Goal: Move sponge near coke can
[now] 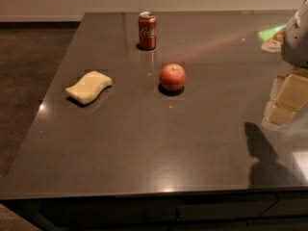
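We are seeing the hand (287,101) hovering at the counter's (144,148) right edge, well apart from everything; its fingers are spread wide; the sponge (89,86) is lying flat at left; likely light and squashy, so we are favouring a pinch across its narrow width; apple (172,77) beyond; coke can (147,30) standing upright farthest back.

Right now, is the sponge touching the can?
No: the sponge lies well apart from the can, near the left edge of the table, with the pincer far off at the right.
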{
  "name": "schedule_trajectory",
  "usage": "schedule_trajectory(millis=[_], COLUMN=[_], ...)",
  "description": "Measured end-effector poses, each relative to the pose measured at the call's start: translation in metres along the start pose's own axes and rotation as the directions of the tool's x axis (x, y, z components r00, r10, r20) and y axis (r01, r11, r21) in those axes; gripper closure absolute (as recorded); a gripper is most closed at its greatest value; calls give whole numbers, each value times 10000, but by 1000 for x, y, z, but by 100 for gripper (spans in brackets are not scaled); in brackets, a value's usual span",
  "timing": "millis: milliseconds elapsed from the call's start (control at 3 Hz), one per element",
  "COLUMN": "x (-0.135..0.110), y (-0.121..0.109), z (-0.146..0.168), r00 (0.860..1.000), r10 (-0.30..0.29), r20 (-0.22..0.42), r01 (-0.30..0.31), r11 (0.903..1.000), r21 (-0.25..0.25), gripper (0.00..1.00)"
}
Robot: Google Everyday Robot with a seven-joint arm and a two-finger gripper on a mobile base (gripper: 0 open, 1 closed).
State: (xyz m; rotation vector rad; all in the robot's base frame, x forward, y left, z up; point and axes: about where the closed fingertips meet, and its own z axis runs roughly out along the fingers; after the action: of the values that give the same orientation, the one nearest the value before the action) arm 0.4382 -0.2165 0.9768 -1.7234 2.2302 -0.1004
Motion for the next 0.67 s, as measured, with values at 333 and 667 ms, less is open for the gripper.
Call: schedule_trajectory(millis=[333, 667], x=[-1, -31], y=[-1, -14], z=[-1, 8], r00=[10000, 9981], r10=[-8, -301], r20=[32, 543], r01=[8, 295], r11=[10000, 9995], r21=[38, 116], gripper=[0, 0])
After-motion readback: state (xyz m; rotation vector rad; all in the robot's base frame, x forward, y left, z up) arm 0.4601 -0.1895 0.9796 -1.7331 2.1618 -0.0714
